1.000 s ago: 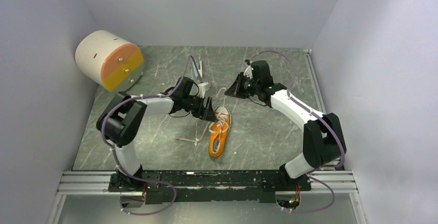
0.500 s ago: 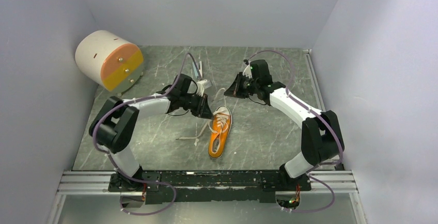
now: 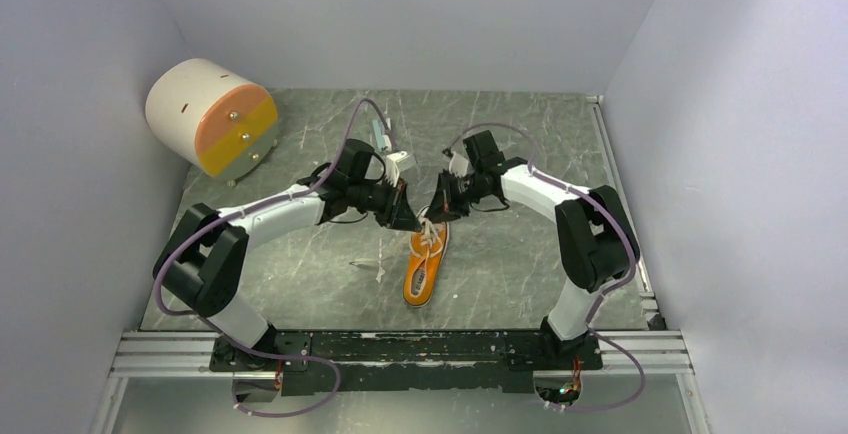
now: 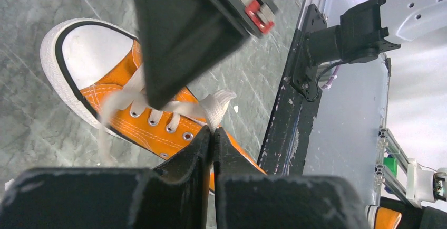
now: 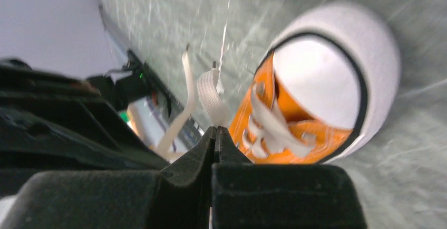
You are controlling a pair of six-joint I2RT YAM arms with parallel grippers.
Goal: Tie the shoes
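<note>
- The table (image 3: 300,284) is a grey marbled slab beneath both pairs of jaws, and it bears the shoe.
- A white drum (image 3: 205,114) with an orange-and-yellow face sits well apart from either pair of jaws, out past the left arm.
- The sneaker (image 3: 424,272) rests on its sole just below the two sets of jaws. In both wrist views its white toe cap shows beyond the fingertips. It looks small and light, with soft canvas over a rubber sole. A hard pull on the lacing would likely drag or tip it rather than tighten anything.
- The left gripper (image 4: 212,134) has its jaws pressed together on a flat white strand, which rises out from between the tips.
- The right gripper (image 5: 216,131) meets it from the other side, jaws likewise closed on a strand that stands up out of the tips. The picture is blurred, but the pinch reads clearly enough.
- The laces (image 4: 213,106) are flat, woven and limp. They hold no shape of their own and may slide through smooth pads. They are best held a little way out from the eyelets, flat face against the pads, leaving slack enough to form a loop.
</note>
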